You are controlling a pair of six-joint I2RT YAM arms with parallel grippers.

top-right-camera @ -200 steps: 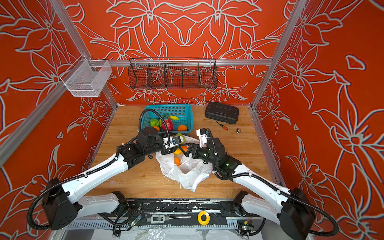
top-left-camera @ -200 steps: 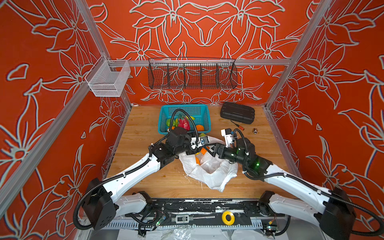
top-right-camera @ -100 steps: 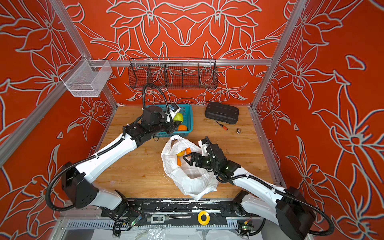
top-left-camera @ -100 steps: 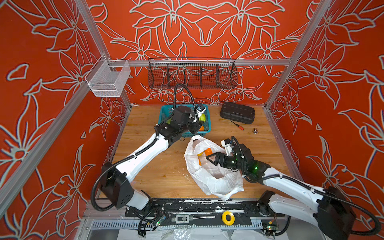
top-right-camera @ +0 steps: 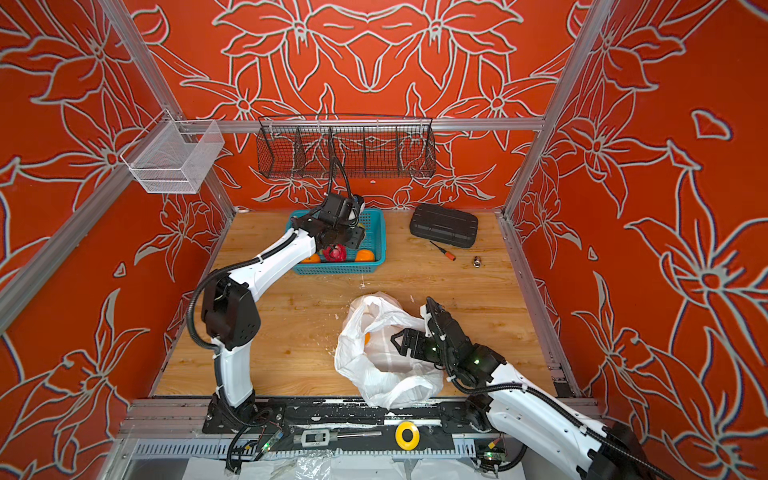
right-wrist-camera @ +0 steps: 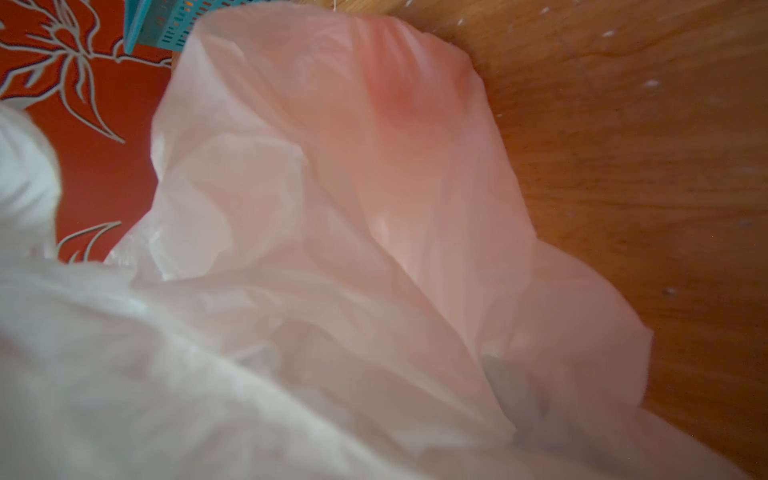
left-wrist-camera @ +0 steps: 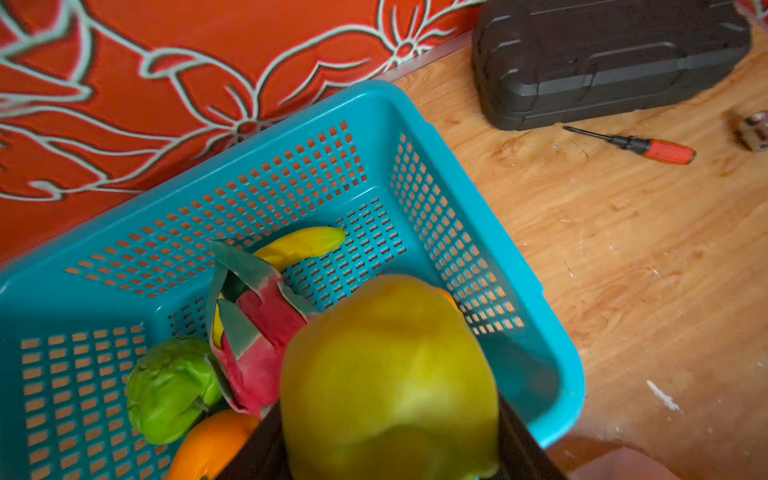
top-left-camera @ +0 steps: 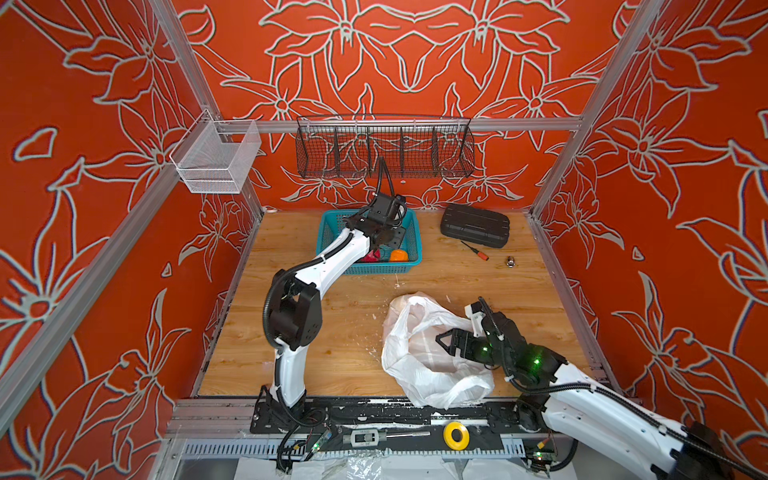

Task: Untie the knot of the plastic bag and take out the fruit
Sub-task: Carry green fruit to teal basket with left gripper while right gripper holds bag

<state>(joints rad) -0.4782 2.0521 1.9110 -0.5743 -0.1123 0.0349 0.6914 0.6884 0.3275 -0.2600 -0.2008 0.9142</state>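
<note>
1. The left gripper [top-left-camera: 387, 237] is hovering over the teal perforated plastic basket [left-wrist-camera: 257, 191] at the back of the wooden tabletop [top-left-camera: 332, 345], clamping a round yellow-green fruit [left-wrist-camera: 386, 365] between its dark fingers.
2. Under it in the basket, a red-pink dragon fruit with green tips [left-wrist-camera: 266, 328], a bumpy green fruit [left-wrist-camera: 170, 386], a smooth round orange [left-wrist-camera: 212, 444] and a curved yellow banana [left-wrist-camera: 303, 245] are lying close together.
3. The thin translucent white plastic bag [top-left-camera: 432, 382] is lying crumpled at the front of the tabletop, well apart from the basket, with its mouth gaping upward.
4. The right gripper [top-left-camera: 459, 324] is reaching into that mouth with its jaws spread wide. I cannot tell whether the film is touching them.
5. In a top view, another orange piece [top-right-camera: 366, 338] is showing inside the bag, near the right gripper.
</note>
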